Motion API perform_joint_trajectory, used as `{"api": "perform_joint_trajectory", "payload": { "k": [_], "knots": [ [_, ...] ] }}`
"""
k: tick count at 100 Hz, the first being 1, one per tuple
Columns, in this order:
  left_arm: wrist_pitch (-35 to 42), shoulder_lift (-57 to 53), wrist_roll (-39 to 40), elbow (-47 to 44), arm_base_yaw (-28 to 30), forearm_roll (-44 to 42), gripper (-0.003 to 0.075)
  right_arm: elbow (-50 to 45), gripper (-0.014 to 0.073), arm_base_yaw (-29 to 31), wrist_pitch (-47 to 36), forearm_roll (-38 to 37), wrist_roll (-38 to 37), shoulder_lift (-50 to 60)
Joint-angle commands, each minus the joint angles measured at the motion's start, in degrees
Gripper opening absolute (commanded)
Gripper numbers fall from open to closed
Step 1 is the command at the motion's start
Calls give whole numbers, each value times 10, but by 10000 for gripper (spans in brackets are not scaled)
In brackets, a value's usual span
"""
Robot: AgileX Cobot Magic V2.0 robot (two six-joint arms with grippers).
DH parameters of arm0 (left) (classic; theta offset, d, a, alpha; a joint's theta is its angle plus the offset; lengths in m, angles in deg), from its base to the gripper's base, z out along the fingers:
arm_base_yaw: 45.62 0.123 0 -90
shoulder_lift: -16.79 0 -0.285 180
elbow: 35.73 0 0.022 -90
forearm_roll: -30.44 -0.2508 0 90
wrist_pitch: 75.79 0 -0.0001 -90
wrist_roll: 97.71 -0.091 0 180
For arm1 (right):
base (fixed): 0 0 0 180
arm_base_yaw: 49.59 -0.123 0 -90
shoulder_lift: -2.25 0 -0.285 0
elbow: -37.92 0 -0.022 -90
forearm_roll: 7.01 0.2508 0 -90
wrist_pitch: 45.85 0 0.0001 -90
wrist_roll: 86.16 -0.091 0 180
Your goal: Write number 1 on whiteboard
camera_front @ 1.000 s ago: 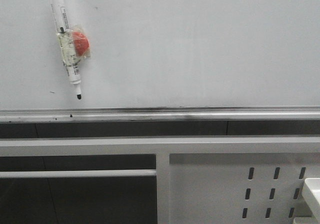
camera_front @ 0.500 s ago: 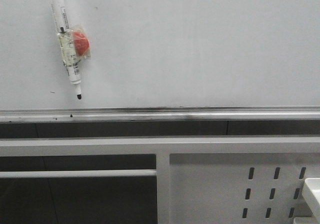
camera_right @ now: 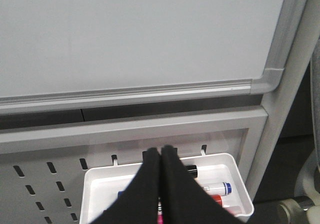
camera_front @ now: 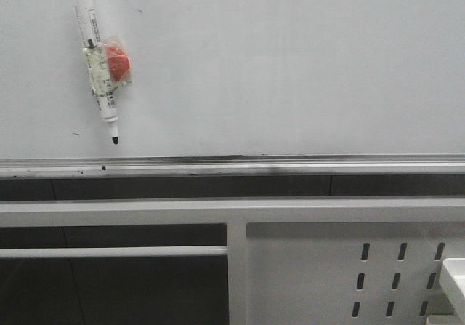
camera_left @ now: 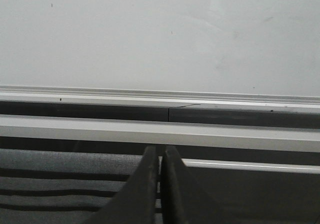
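The whiteboard [camera_front: 290, 63] fills the upper part of the front view, with its silver rail [camera_front: 232, 166] along the lower edge. No number 1 stroke shows on it. A marker pen [camera_front: 94, 56] with a black tip hangs on the board at the upper left, taped to a red magnet [camera_front: 117, 61]. The whiteboard also shows in the left wrist view [camera_left: 160, 33] and in the right wrist view [camera_right: 130, 33]. My left gripper [camera_left: 160, 151] is shut and empty below the board's rail. My right gripper [camera_right: 160, 151] is shut and empty over a white tray [camera_right: 235, 171]. Neither gripper shows in the front view.
The white tray, hung on a white perforated metal panel [camera_right: 45, 179], holds several markers, one with a blue cap [camera_right: 226, 187]. The perforated panel [camera_front: 334, 274] and a grey frame bar [camera_front: 116, 212] lie below the board. The board's rounded right corner [camera_right: 272, 78] meets a grey post.
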Motion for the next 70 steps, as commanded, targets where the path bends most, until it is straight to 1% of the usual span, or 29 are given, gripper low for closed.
{"api": "perform_joint_trajectory", "payload": {
  "k": [1,12,18,29,34,41,47,70],
  "knots": [
    [34,-12,2,-20,-6,-1,-20,-8,-69,1,-13,-2,7,14],
    [39,-12,2,-20,-6,2,-20,-8,-69,1,-17,-2,7,14],
    [60,-12,2,-20,-6,41,-20,-8,-69,1,-45,-1,7,14],
    [171,-12,2,-20,-6,145,-20,-8,-69,1,-138,0,7,14],
    [218,-12,2,-20,-6,175,-20,-8,-69,1,-181,0,7,14],
    [266,-12,2,-20,-6,176,-20,-8,-69,1,-228,0,7,14],
    [292,-12,2,-20,-6,176,-20,-8,-69,1,-246,0,7,14],
    [308,-12,2,-20,-6,176,-20,-8,-69,1,-259,0,6,14]
  ]
}}
